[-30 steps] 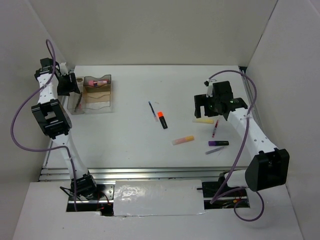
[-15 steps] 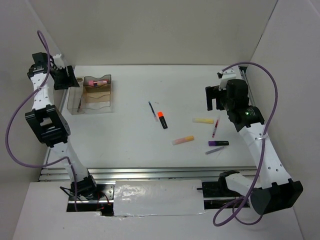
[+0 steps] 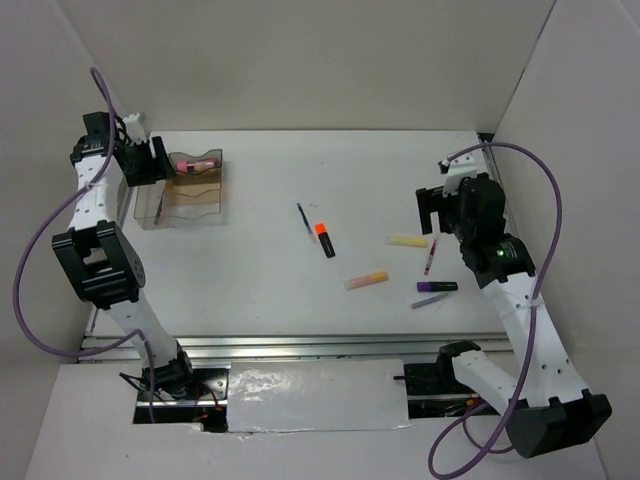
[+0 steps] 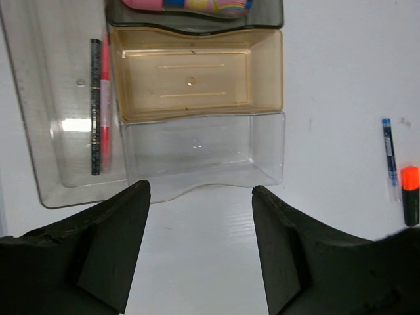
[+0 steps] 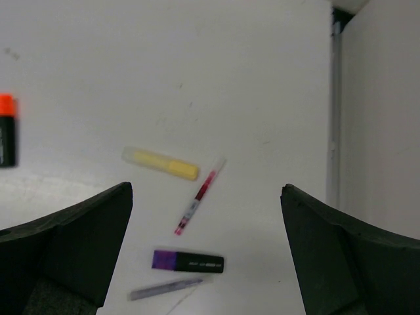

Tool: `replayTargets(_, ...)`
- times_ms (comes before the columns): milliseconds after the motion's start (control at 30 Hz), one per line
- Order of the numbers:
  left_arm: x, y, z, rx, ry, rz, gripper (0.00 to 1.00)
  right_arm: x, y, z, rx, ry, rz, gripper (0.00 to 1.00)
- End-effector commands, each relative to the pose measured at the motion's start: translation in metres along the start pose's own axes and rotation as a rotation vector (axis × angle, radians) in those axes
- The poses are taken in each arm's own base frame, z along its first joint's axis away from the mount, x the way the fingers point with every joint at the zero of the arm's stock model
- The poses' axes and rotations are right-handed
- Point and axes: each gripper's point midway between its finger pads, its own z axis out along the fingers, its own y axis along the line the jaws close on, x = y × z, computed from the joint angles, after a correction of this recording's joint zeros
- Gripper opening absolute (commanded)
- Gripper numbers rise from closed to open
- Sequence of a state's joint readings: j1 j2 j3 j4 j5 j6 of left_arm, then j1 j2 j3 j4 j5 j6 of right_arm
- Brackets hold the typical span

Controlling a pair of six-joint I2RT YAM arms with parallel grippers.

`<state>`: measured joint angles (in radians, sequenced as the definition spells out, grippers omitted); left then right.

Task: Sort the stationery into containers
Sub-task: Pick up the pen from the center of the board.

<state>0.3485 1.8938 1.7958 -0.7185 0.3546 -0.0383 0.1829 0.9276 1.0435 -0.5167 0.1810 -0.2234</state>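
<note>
The white surface (image 3: 260,290) carried a clear organiser tray (image 3: 205,215) in its far left corner, with seven loose pieces of stationery spread from its middle toward the right edge. The left end effector (image 4: 200,197) hung over the tray's near wall, jaws well apart and gripping nothing. The right end effector (image 5: 207,197) hovered above the right-edge cluster, jaws spread to their widest and likewise empty.

In the tray lay a pink-capped tube (image 4: 190,5) in the far compartment and a dark pencil (image 4: 96,105) beside a red pen (image 4: 105,98) in the long side compartment. An orange-capped black highlighter (image 3: 325,240) lay near the middle of the surface, just beside a thin blue pen (image 3: 304,218). Toward the right edge were a yellow-pink marker (image 3: 366,281), a pale yellow stick (image 5: 161,164), a purple marker (image 5: 188,261), a thin red pen (image 5: 200,193) and a grey pen (image 5: 165,287).

The sorting appeared partly done, with nothing in hand. The right arm would need to descend and square its jaws across one barrel, clear of its close neighbours.
</note>
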Motion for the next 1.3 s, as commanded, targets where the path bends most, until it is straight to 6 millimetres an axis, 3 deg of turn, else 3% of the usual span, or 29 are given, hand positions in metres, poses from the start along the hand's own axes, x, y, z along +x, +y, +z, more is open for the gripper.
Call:
replayTargets(0,-0.013,-0.024,-0.016,0.055,-0.071,0.005,0.75,0.042,0.042,0.006,-0.210,0.190,0.015,1.00)
replayTargets(133,-0.006,-0.030,-0.022,0.073,-0.065,0.017,0.75,0.076,0.071,0.002,-0.402,0.272,-0.093,1.00)
replayTargets(233,0.010,-0.029,-0.017,0.081,-0.036,0.011,0.75,0.098,0.067,0.001,-0.422,0.333,-0.209,1.00)
replayTargets(367,0.021,-0.030,-0.012,0.105,-0.030,-0.013,0.75,0.123,0.063,0.009,-0.402,0.478,-0.217,1.00)
replayTargets(467,0.026,-0.030,-0.007,0.123,-0.020,-0.038,0.75,0.127,0.069,0.012,-0.431,0.534,-0.158,1.00)
replayTargets(533,0.028,-0.029,-0.004,0.136,-0.014,-0.056,0.74,0.124,0.070,0.019,-0.406,0.530,-0.102,0.90)
replayTargets(600,0.028,-0.026,-0.002,0.144,-0.013,-0.079,0.74,0.123,0.068,0.026,-0.353,0.528,-0.035,0.86)
replayTargets(767,0.032,-0.026,0.003,0.169,-0.007,-0.124,0.74,0.129,0.061,0.052,-0.208,0.613,0.178,0.86)
replayTargets(900,0.036,-0.022,0.003,0.172,-0.010,-0.143,0.73,0.135,0.050,0.069,-0.127,0.665,0.342,0.54)
replayTargets(1100,0.042,-0.013,0.003,0.165,-0.007,-0.165,0.73,0.164,0.029,0.091,-0.015,0.761,0.469,0.57)
replayTargets(1267,0.048,-0.007,0.006,0.167,0.001,-0.184,0.73,0.182,0.022,0.099,0.029,0.800,0.453,0.57)
